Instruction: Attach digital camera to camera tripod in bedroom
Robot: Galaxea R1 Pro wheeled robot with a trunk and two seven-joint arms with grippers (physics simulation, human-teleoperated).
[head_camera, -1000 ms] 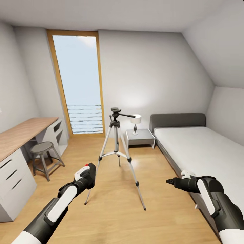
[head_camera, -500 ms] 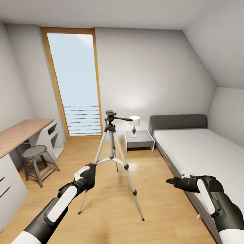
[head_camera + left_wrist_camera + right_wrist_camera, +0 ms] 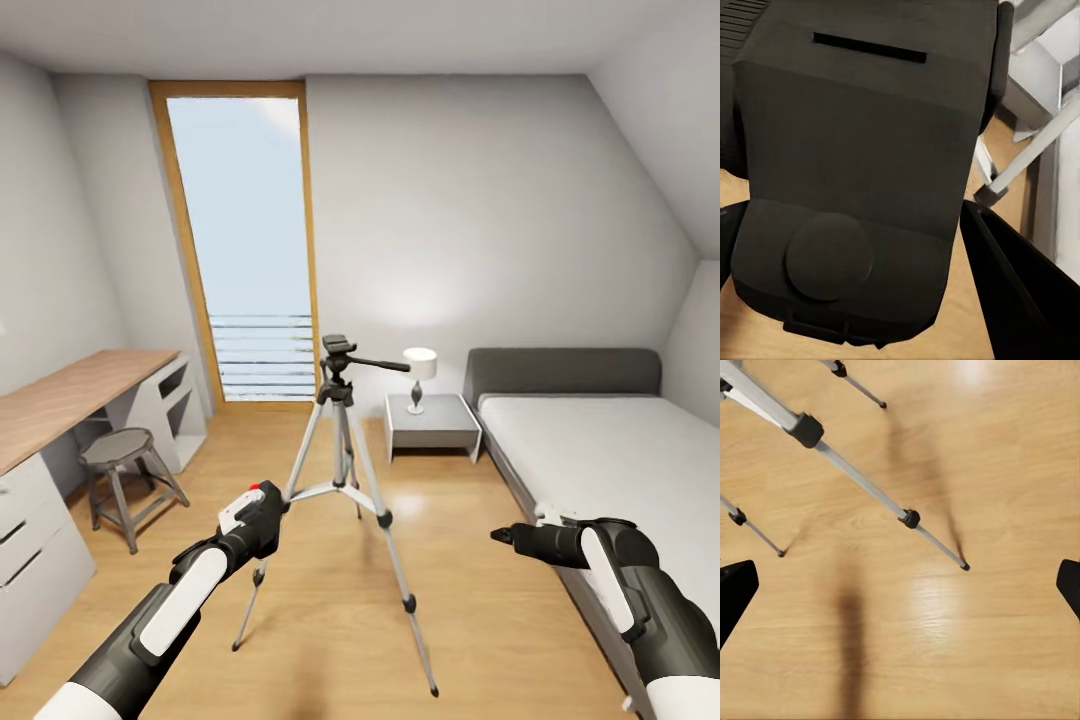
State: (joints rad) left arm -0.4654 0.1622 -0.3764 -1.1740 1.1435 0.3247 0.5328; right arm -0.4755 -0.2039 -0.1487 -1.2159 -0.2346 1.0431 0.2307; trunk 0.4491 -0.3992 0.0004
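The camera tripod (image 3: pixel 340 420) stands on the wood floor in the middle of the bedroom, its black head (image 3: pixel 340 350) and pan handle pointing right. My left gripper (image 3: pixel 255 518) is raised in front of the tripod's left leg, shut on the digital camera (image 3: pixel 262 510), whose red button (image 3: pixel 255 490) faces up. In the left wrist view the matte-black camera (image 3: pixel 862 150) sits between the dark fingers (image 3: pixel 1020 300). My right gripper (image 3: pixel 505 537) hovers to the right of the tripod, open and empty. Its wrist view looks down on the tripod's silver legs (image 3: pixel 855 472).
A wood-topped desk (image 3: pixel 60 400) with white drawers lines the left wall, with a grey stool (image 3: pixel 120 450) beside it. A white nightstand (image 3: pixel 432 425) with a lamp (image 3: pixel 420 365) and a grey bed (image 3: pixel 610 450) are on the right. The tall window (image 3: pixel 245 250) is behind the tripod.
The whole view has shifted as the robot moved: the tripod now stands closer, its near leg reaching lower in the picture. Both arms keep the same pose, camera still held.
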